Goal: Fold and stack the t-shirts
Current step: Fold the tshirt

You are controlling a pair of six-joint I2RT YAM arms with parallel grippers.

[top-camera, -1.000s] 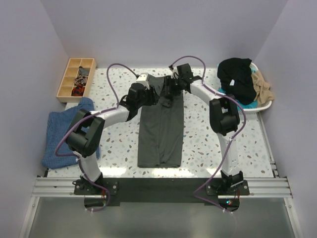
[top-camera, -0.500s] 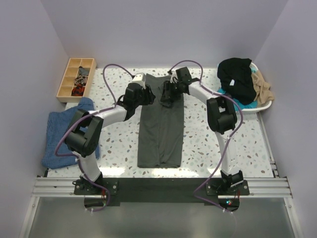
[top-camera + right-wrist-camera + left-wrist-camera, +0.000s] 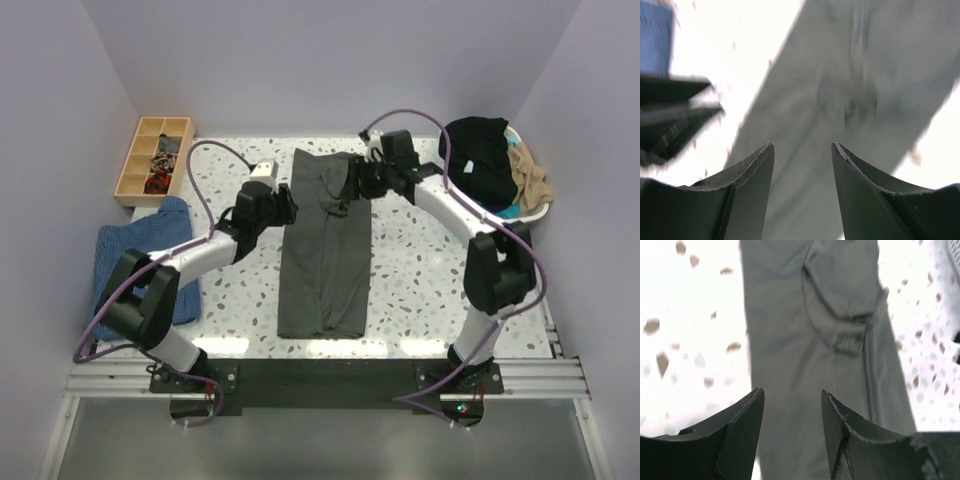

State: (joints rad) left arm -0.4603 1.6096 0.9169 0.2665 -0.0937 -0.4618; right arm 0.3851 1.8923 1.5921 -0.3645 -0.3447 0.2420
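The grey shirt [image 3: 325, 250] lies mid-surface, folded into a long strip; I judge the crosswise folds are still to do. Both arms' jaws hang part-open and empty near its far end. Other shirts [image 3: 485, 160] wait in the basket [image 3: 545, 210] to its right.

wooden divided box [image 3: 127, 160]: far-left corner, small parts inside | white basket [image 3: 541, 213]: far-right | speckled table [image 3: 420, 280]

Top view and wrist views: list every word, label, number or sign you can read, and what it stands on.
No text can be read. The dark grey t-shirt is plain, with no print or tag showing. The blue cloth, the black shirt in the basket and the wooden tray show no lettering. The right wrist view is blurred.
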